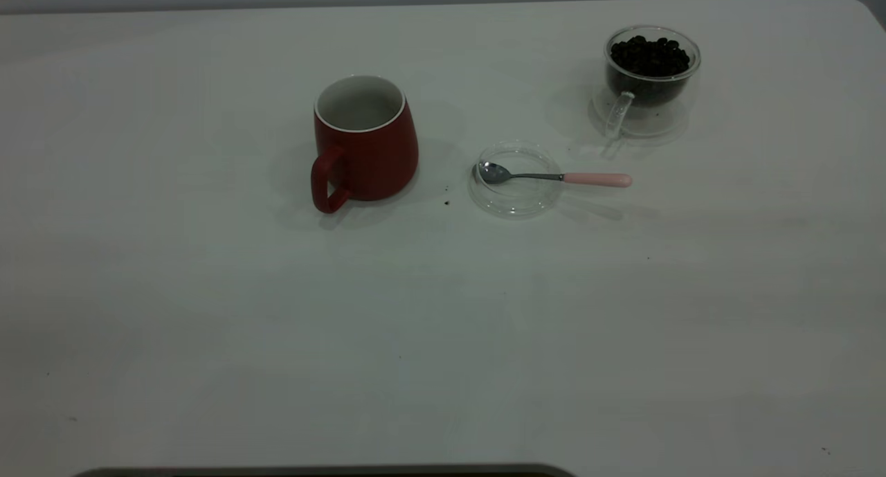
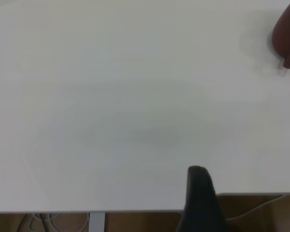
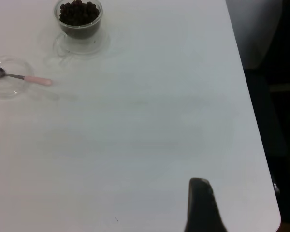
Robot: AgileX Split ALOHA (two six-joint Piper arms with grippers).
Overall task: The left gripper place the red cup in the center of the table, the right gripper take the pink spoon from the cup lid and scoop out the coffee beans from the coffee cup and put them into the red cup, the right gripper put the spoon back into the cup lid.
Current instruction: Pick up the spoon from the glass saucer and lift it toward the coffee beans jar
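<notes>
Grippers are mostly out of sight for me: each wrist view shows one dark finger, left gripper (image 2: pixel 201 198) and right gripper (image 3: pixel 201 205), so I cannot tell their spread. From the red cup (image 1: pixel 365 141), the glass lid (image 1: pixel 516 179) sits beside, holding the pink spoon (image 1: pixel 554 176); the coffee cup (image 1: pixel 649 75) of beans stands beyond it.

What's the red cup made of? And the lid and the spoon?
The red cup looks like glazed ceramic: thick walls, red outside with a soft sheen, white inside. The lid looks like clear glass or plastic, since the table shows through it; which one I can't tell. The spoon has a shiny grey bowl, probably metal, and a matte pink handle, maybe plastic or ceramic.
</notes>
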